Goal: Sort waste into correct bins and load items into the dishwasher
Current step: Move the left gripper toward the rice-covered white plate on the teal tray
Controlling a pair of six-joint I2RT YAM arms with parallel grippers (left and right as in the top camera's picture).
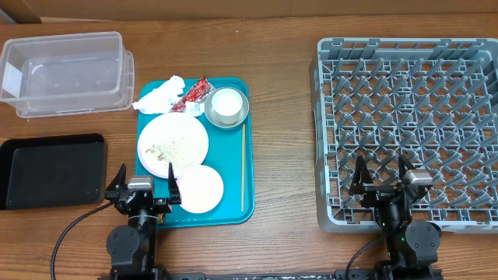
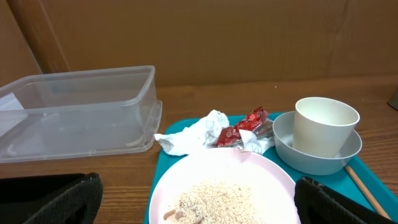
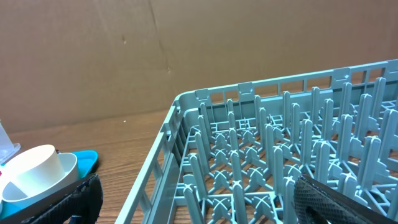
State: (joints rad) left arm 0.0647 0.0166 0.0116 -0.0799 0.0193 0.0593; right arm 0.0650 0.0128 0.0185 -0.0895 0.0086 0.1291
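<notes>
Both tools stand spread wide, with nothing between the fingers. Your left tool [image 1: 145, 185] hangs over the near left corner of the teal tray [image 1: 229, 148]. Your right tool [image 1: 381, 177] hangs over the near edge of the dish rack [image 1: 408, 93] at the right of the counter [image 1: 284, 155].

Only the overhead view gives you the whole layout: the clear tub [image 1: 70, 39] far left, the black tray [image 1: 50, 171] near left. On the teal tray the plate [image 1: 173, 141] sits mid-left, with the small bowl [image 1: 200, 189] just near of it. The cup [image 1: 227, 103] stands in the grey-rimmed bowl [image 1: 243, 117] at the far right. The napkin [image 1: 159, 95] and wrapper [image 1: 194, 93] lie along the far edge, and a chopstick [image 1: 242, 167] along the right.

The left wrist view adds detail — rice [image 2: 217, 198] heaped on the plate, a brown lump [image 2: 172, 214] at its near edge, and the wrapper touching the napkin. The right wrist view shows the rack's upright pegs [image 3: 287, 118] side-on, with the cup and bowl at its left.
</notes>
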